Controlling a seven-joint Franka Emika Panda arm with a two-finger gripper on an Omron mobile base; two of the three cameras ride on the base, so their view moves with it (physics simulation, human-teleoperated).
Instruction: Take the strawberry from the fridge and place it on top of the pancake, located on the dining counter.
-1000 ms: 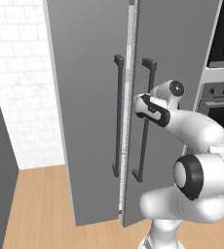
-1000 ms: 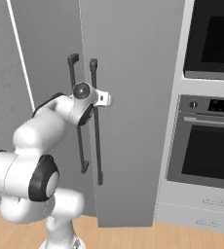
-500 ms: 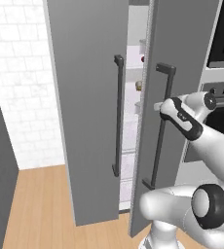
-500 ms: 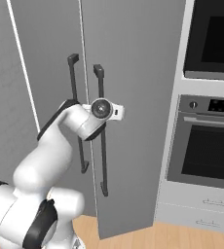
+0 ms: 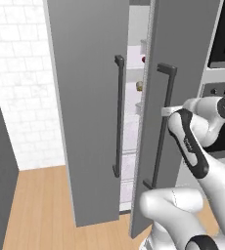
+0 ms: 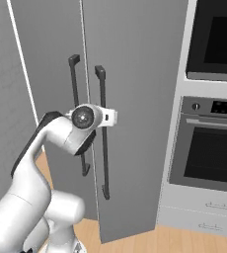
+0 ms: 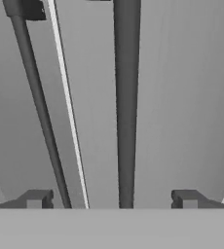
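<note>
With our gripper jaws spread wide on either side of the right door handle of the fridge, not clamped, we risk the bar slipping free mid-pull, leaving too narrow a gap to reach the strawberry on an upper shelf.
</note>
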